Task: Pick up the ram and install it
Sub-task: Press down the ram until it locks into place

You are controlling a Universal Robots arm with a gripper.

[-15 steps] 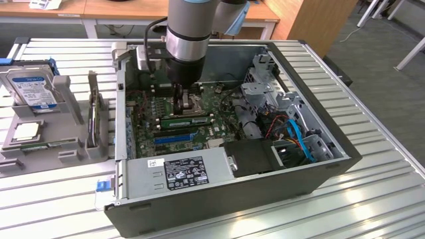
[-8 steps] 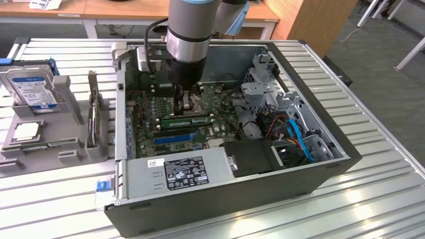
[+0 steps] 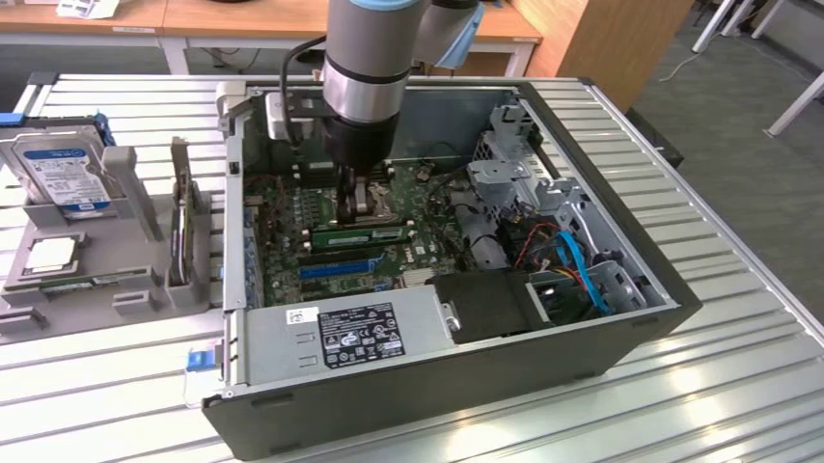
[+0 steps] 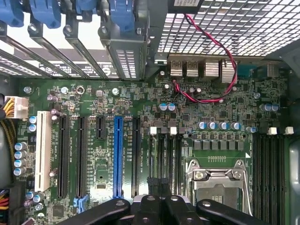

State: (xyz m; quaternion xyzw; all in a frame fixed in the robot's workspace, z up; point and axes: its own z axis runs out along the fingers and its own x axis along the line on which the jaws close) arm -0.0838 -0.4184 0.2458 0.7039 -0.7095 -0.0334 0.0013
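The ram (image 3: pixel 362 233), a long green stick, stands on edge in a slot of the motherboard (image 3: pixel 289 207) inside the open computer case (image 3: pixel 618 338). It sits beside the processor socket (image 3: pixel 380 204). My gripper (image 3: pixel 365 196) hangs over the memory slots beside that socket, right at the ram, and I cannot tell whether it touches the stick. In the wrist view the black fingers (image 4: pixel 149 206) are pressed together, so my gripper (image 4: pixel 159 208) is shut, above the memory slots (image 4: pixel 164 154) next to the socket (image 4: pixel 215 183).
A grey holder (image 3: pixel 129 299) on the exterior view's left carries a hard drive (image 3: pixel 58 178), a square chip (image 3: pixel 52 253) and another green stick (image 3: pixel 91 283). The power supply (image 3: pixel 347 333), drive cage (image 3: pixel 515 178) and blue cables (image 3: pixel 580 270) crowd the case.
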